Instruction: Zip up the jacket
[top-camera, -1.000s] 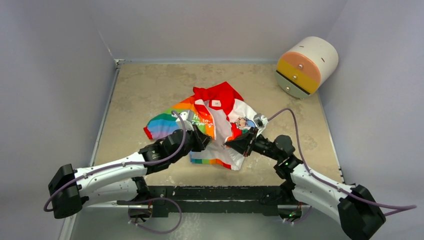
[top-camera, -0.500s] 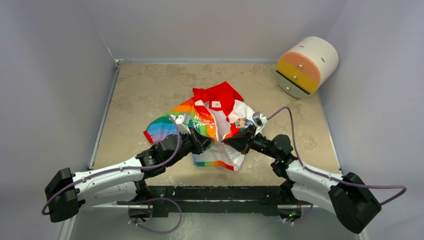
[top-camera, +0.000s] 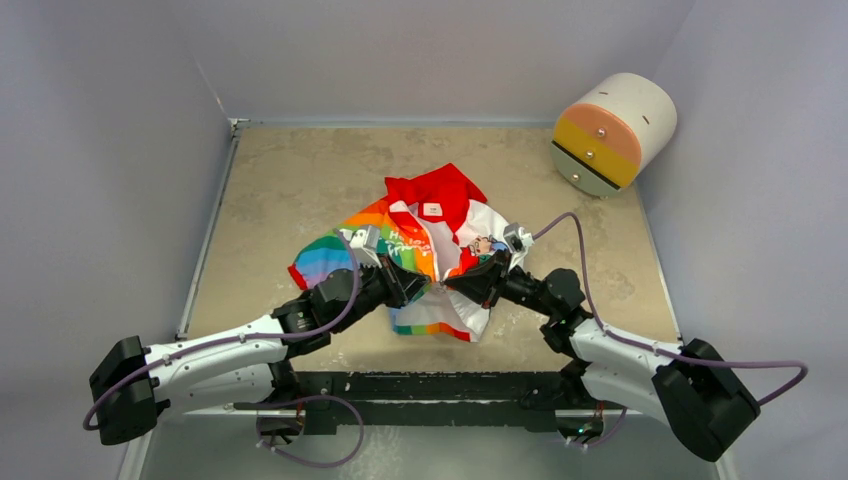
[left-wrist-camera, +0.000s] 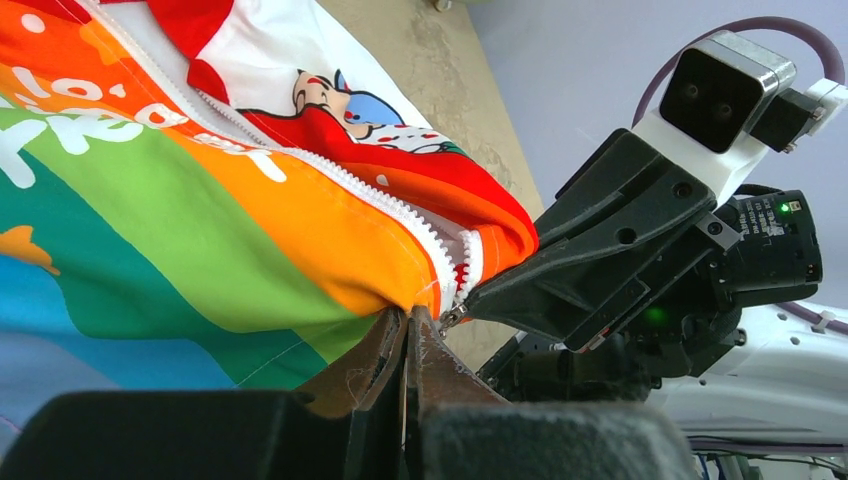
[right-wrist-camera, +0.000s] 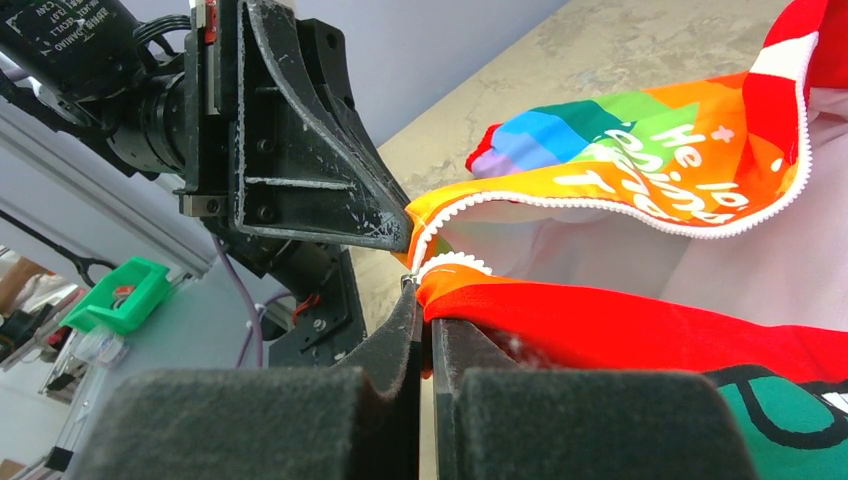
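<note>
The jacket (top-camera: 430, 235) lies crumpled mid-table, red hood at the far end, rainbow panel on the left, its front unzipped. My left gripper (top-camera: 418, 292) is shut on the orange-green bottom hem (left-wrist-camera: 380, 290) beside the white zipper teeth (left-wrist-camera: 400, 215). My right gripper (top-camera: 452, 286) is shut on the red-orange bottom hem (right-wrist-camera: 560, 320) of the other front panel, next to the small metal slider (left-wrist-camera: 452, 316). The two grippers meet tip to tip at the zipper's lower end, which is raised off the table. Above it the teeth (right-wrist-camera: 600, 202) spread apart in a V.
A white cylinder (top-camera: 612, 132) with orange and yellow faces lies at the back right corner. Grey walls close in the tan table (top-camera: 280, 180) on the left, back and right. The black rail (top-camera: 430, 385) runs along the near edge.
Both arms have hardly moved, and still hold the jacket's bottom hem. Over the last half second almost nothing has moved.
</note>
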